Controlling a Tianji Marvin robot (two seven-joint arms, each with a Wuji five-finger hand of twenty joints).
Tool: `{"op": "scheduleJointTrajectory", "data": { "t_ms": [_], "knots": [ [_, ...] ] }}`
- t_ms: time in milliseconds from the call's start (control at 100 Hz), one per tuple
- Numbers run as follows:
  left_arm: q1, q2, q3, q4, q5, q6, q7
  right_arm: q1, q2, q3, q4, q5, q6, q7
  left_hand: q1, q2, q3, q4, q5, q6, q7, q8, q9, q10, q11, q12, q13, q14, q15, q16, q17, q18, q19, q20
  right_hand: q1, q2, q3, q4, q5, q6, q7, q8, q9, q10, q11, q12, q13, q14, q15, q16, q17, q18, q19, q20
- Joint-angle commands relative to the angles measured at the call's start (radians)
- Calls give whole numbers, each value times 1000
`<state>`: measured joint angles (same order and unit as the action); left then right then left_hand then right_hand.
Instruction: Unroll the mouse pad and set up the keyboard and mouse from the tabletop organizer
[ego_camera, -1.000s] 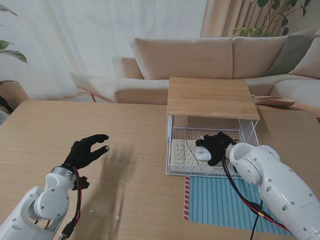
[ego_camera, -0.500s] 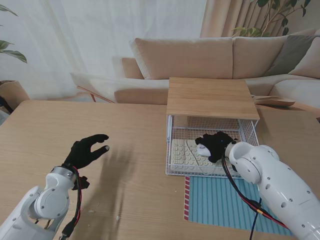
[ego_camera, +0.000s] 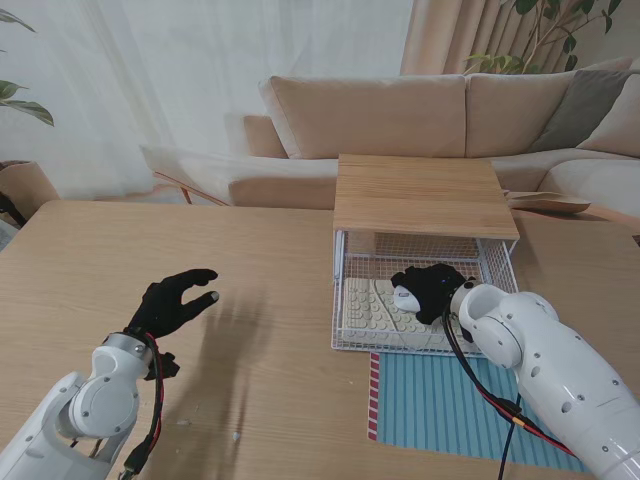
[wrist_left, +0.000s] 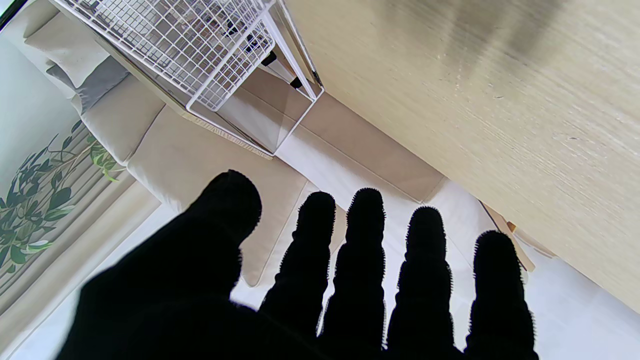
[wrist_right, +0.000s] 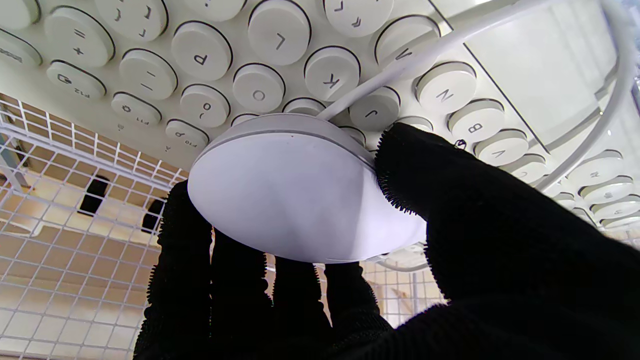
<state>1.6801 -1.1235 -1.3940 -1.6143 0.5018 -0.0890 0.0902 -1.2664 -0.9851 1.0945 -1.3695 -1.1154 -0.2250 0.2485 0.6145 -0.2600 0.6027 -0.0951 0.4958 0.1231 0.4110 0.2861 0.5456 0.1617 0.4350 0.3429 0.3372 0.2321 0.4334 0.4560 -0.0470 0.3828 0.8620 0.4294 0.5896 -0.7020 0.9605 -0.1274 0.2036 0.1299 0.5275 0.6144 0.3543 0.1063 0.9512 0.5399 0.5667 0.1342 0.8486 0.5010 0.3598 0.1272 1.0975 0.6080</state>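
Observation:
A white wire organizer with a wooden top stands on the table. Inside lies a cream keyboard with round keys. My right hand reaches into the organizer and is shut on the white mouse, held just above the keys; thumb and fingers clamp its sides, and its cable trails over the keyboard. The blue striped mouse pad lies flat in front of the organizer. My left hand hovers open over the table to the left, fingers spread.
A beige sofa stands beyond the table's far edge, with curtains and plants behind it. The wire organizer's corner shows in the left wrist view. Bare wooden table lies between my left hand and the organizer.
My right hand has closed a little more on the mouse and barely moved within the organizer. The left hand has stayed still.

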Motion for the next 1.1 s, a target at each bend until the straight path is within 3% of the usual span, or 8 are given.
{"op": "scheduleJointTrajectory", "data": {
  "t_ms": [0, 790, 1090],
  "knots": [
    [1, -5, 3, 1, -4, 4, -13, -20, -7, 1, 12, -2, -10, 10, 5, 3, -8, 33, -30, 5, -12, -9, -23, 24, -13, -10, -20, 8, -8, 15, -14, 25, -25, -2, 131, 2, 156, 26, 38, 25, 54, -17, 38, -14, 88, 30, 152, -63, 178, 34, 22, 3, 48, -11],
    [-2, -4, 11, 3, -8, 6, -18, -61, -13, 112, -86, -13, -93, -8, 7, 1, -8, 34, -32, 7, -12, -9, -26, 26, -12, -10, -28, 8, -8, 16, -10, 31, -25, 0, 194, -44, 188, -13, 51, 33, 80, -51, 58, -4, 102, 45, 194, -51, 252, 41, 57, -16, 73, -2],
    [0, -4, 11, 0, -12, 9, -20, -103, -14, 192, -190, -16, -156, 10, 7, 1, -8, 34, -31, 7, -12, -9, -26, 27, -12, -11, -29, 8, -9, 15, -10, 31, -25, 0, 224, -57, 189, -22, 56, 33, 79, -61, 62, -3, 102, 47, 207, -57, 293, 60, 74, -19, 80, 2]
  ]
}}
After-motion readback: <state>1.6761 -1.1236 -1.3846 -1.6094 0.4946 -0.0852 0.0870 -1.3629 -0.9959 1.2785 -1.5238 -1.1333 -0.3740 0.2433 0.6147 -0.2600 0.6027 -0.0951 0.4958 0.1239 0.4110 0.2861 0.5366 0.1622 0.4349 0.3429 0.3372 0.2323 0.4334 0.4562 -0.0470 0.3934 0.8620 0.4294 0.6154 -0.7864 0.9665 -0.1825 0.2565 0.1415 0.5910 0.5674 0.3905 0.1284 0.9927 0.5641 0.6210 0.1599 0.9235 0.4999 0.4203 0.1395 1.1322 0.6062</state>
